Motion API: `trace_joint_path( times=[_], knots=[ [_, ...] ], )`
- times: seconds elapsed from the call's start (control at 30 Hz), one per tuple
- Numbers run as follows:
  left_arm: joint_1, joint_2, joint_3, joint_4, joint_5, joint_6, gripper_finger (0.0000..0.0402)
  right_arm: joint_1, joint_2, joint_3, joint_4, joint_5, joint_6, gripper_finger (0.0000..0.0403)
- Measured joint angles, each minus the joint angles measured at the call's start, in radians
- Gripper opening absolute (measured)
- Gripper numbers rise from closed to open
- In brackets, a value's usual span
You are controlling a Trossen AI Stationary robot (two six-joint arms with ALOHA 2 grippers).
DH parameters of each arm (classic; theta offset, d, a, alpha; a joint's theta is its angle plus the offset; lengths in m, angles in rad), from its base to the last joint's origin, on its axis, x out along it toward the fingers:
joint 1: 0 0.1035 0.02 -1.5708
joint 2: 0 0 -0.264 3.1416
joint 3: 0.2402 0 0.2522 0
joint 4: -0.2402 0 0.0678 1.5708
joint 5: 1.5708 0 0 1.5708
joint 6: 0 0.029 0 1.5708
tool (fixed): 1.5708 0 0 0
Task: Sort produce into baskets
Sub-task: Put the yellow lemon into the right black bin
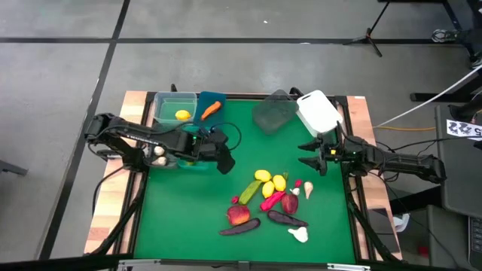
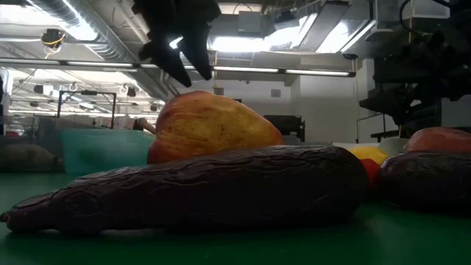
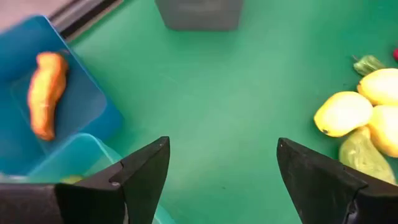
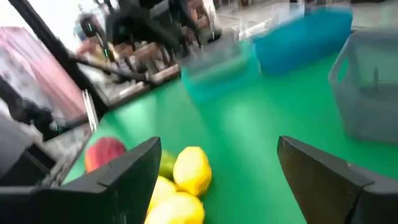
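The loose produce lies in a pile at the middle right of the green mat: three yellow lemons (image 1: 269, 181), a green cucumber (image 1: 248, 192), a red-pink pepper (image 1: 271, 200), two red apples (image 1: 238, 215), two dark eggplants (image 1: 288, 219) and white garlic bulbs (image 1: 299, 235). One lemon (image 1: 183, 114) lies in the clear green basket (image 1: 169, 100). The orange carrot (image 1: 212, 109) lies in the blue basket (image 1: 205, 98). My left gripper (image 1: 224, 159) is open and empty above the mat, left of the pile. My right gripper (image 1: 310, 156) is open and empty, right of the pile and above the mat.
A teal basket (image 1: 197, 161) stands under my left arm, with white garlic (image 1: 160, 155) beside it. The grey translucent basket (image 1: 273, 113) and the white basket (image 1: 318, 111) stand at the far edge. Bare green mat lies between the two grippers and toward the near left.
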Motion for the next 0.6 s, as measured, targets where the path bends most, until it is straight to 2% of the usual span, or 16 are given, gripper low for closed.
trace_joint_path(
  times=[0.13, 0.3, 0.43, 0.6],
  knots=[
    [0.000, 0.000, 0.002, -0.003, -0.015, 0.006, 0.0290, 0.000, 0.077, 0.132, -0.036, 0.012, -0.090, 0.0319],
    [0.000, 0.000, 0.002, -0.006, -0.034, 0.008, 0.0290, 0.000, 0.263, 0.297, -0.226, -0.012, -0.116, 0.0319],
    [0.000, 0.030, 0.002, 0.124, -0.030, 0.148, 0.0290, 0.000, 0.373, 0.383, -0.390, -0.113, -0.163, 0.0319],
    [0.008, 0.117, 0.002, 0.383, 0.045, 0.397, 0.0290, 0.000, 0.416, 0.402, -0.450, -0.110, -0.185, 0.0319]
  ],
)
